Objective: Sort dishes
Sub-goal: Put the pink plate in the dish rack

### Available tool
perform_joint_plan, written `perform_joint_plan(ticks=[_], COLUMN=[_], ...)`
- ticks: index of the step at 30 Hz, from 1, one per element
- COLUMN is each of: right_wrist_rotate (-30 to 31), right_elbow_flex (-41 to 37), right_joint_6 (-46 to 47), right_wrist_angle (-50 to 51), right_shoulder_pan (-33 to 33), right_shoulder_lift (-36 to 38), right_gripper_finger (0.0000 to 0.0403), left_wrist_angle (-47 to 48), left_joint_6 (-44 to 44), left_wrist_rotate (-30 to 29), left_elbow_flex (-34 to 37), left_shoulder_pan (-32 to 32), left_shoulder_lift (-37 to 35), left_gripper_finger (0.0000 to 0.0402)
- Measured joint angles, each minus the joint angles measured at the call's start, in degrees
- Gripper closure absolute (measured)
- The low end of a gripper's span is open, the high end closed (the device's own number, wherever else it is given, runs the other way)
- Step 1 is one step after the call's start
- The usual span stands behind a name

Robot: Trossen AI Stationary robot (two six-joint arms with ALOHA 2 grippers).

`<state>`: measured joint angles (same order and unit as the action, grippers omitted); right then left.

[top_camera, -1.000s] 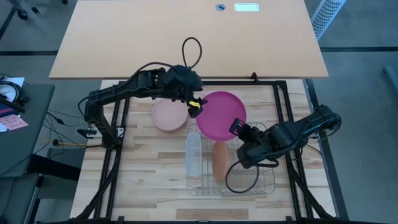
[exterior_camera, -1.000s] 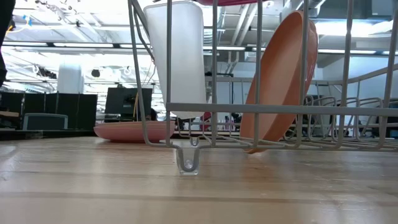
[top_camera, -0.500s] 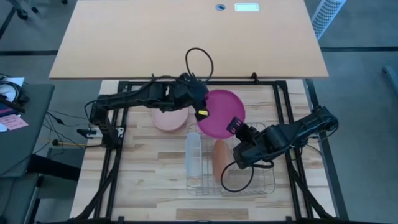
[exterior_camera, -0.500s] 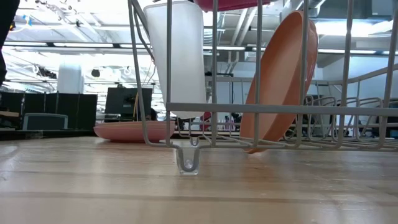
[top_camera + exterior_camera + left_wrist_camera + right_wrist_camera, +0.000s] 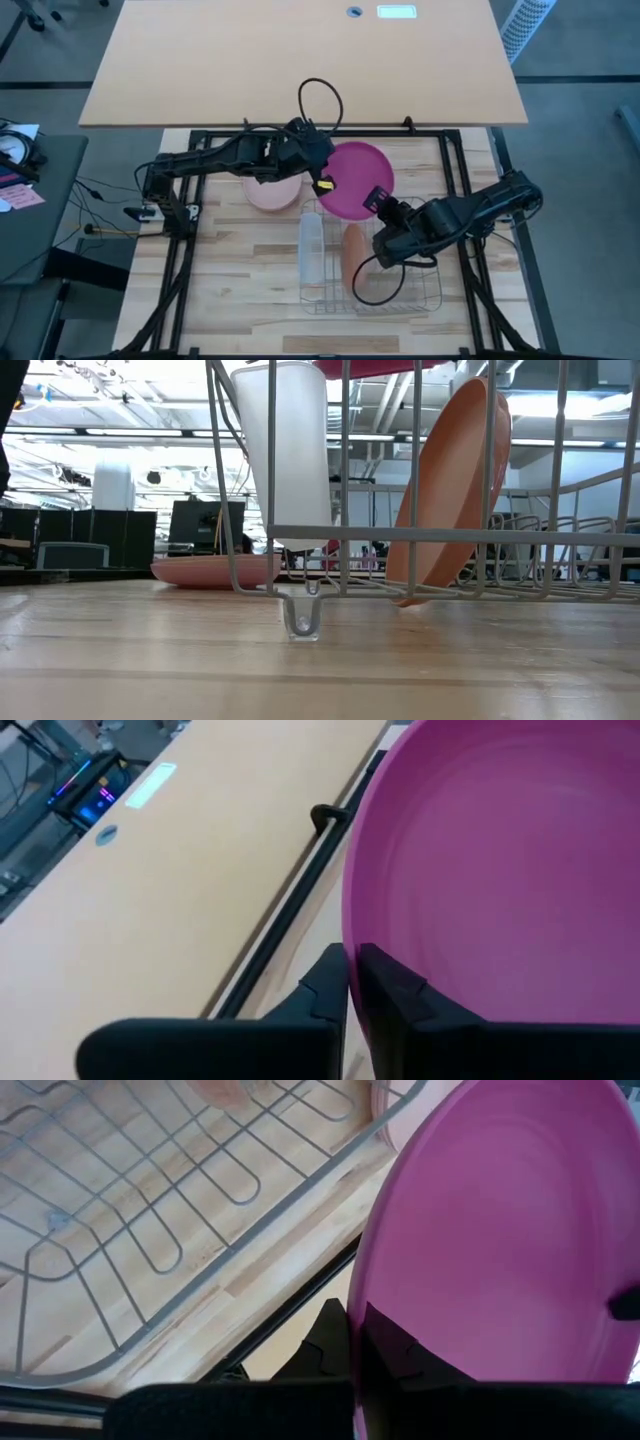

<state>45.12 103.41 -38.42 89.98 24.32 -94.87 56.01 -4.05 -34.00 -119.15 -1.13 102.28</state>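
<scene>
A magenta pink plate (image 5: pixel 355 178) hangs in the air behind the wire rack (image 5: pixel 372 272); its underside (image 5: pixel 372 365) shows at the top of the low view. My left gripper (image 5: pixel 322 183) is shut on its left rim and my right gripper (image 5: pixel 381 203) on its near right rim. An orange-tan plate (image 5: pixel 450 490) stands on edge in the rack, leaning left at its foot. A pale pink plate (image 5: pixel 214 570) lies flat on the table, left of the magenta one, partly under my left arm. My left gripper pinches the magenta plate's left rim (image 5: pixel 352 935) between its two fingers (image 5: pixel 392 990), one on the upper face and one underneath. It comes from the table's left, slanting down. The plate is lifted clear. My right gripper pinches the plate's near right rim (image 5: pixel 362 1295) between its two fingers (image 5: pixel 392 1342), coming from the near right and slanting down. The plate is clear of the rack and table.
A translucent white tray (image 5: pixel 312 245) stands upright in the rack's left slots beside the orange-tan plate. The rack's right half (image 5: pixel 410 285) has free slots. A black frame (image 5: pixel 440 135) borders the wooden table, and a large tan board (image 5: pixel 300 60) lies beyond its far edge.
My left gripper has gone toward the table's right and near edges, rolled, and shut on the magenta plate's left rim. My right gripper has kept its hold. The plate stays in the air.
</scene>
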Motion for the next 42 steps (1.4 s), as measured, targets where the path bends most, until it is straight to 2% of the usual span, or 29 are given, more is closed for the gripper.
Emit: perform_joint_plan(ticks=[5, 7, 10, 14, 16, 18, 22, 31, 42], right_wrist_rotate=[-0.19, -0.33, -0.50, 0.00, 0.21, 0.17, 0.15, -0.42, -0.37], right_elbow_flex=[-0.02, -0.02, -0.02, -0.02, -0.02, -0.02, -0.02, -0.02, -0.04], right_joint_6=[-0.40, -0.45, -0.67, -0.67, -0.69, -0.67, -1.11, -1.06, -0.27], right_wrist_angle=[0.01, 0.11, 0.20, 0.01, 0.00, 0.04, 0.06, 0.14, -0.11], right_shoulder_pan=[0.02, 0.02, 0.07, 0.35, 0.28, 0.34, 0.33, 0.35, 0.44], right_shoulder_lift=[0.00, 0.00, 0.00, 0.00, 0.00, 0.00, -0.02, -0.07, -0.13], right_gripper_finger=[0.0401, 0.0401, 0.0400, 0.0400, 0.0400, 0.0400, 0.0400, 0.0400, 0.0399], left_wrist_angle=[0.13, 0.30, 1.12, 0.80, 0.31, 0.18, 0.22, -0.22, -0.07], left_joint_6=[-0.91, -2.09, -3.31, -2.95, -2.58, -2.60, -2.60, 0.46, -0.24], left_wrist_rotate=[0.90, 2.53, 5.14, 5.32, 6.36, 8.08, 8.48, 10.03, 10.23], left_elbow_flex=[0.00, 0.00, 0.00, 0.00, 0.00, 0.02, 0.00, 0.00, -0.04], left_shoulder_pan=[-0.01, -0.09, -0.64, -0.82, -0.92, -1.08, -1.65, -2.80, -3.04], left_shoulder_lift=[0.00, 0.00, 0.00, 0.00, 0.00, 0.00, 0.00, 0.00, 0.00], left_gripper_finger=[0.0395, 0.0381, 0.0328, 0.0243, 0.0217, 0.0210, 0.0239, 0.0386, 0.0397])
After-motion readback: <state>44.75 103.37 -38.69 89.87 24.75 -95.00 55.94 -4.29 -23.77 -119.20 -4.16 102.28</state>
